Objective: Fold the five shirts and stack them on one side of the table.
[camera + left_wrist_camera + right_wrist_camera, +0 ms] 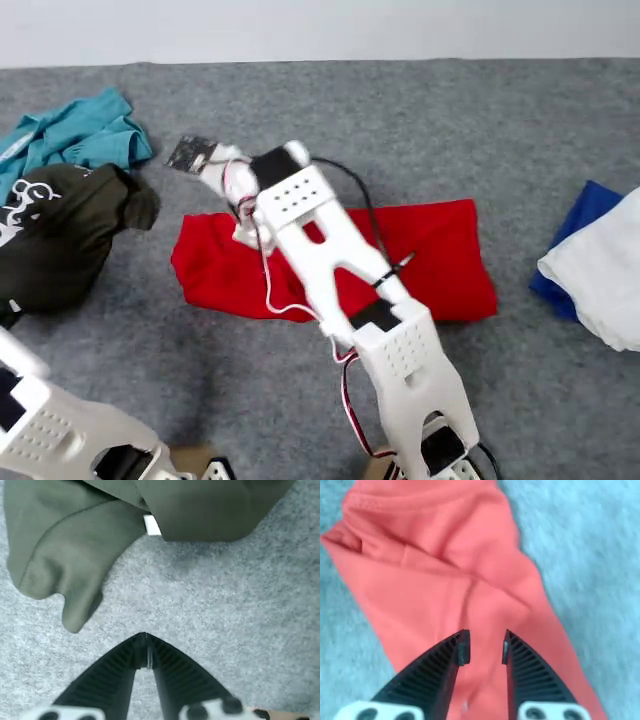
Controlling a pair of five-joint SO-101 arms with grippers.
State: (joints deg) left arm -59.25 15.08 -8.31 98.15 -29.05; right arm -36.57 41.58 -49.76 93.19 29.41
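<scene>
Five shirts: all lie on the grey table cover [450, 110]; the red shirt [440, 265] lies in a long, wrinkled band under the right arm [330, 250], while the other four sit bunched, well apart from that arm's gripper
Right gripper [484, 647]: fingers a narrow gap apart with nothing between them, poised over the red shirt; red cloth lies under the tips and ahead of them
Left gripper [146, 650]: tips pressed together, holding nothing, above bare cover; a sleeve of the dark olive shirt [65, 555] lies just ahead, apart from the tips
Edges: the red cloth runs as a band away from the right fingers, with grey cover along both its long sides
Open room: bare cover all round the left tips, beyond the red shirt toward the far table edge, and between the red shirt and the blue shirt [580, 230]
Touching: the teal shirt [75, 135] meets the olive one on its far side from the left gripper; the white shirt [605, 270] lies over the blue
Hidden: the right arm covers the red shirt's middle in the high view
Cut off: the olive, teal, blue and white shirts all run past the frame's sides, as does the left arm [60, 430]
Hard to make out: a small white tag [151, 525] peeks from under the olive cloth
</scene>
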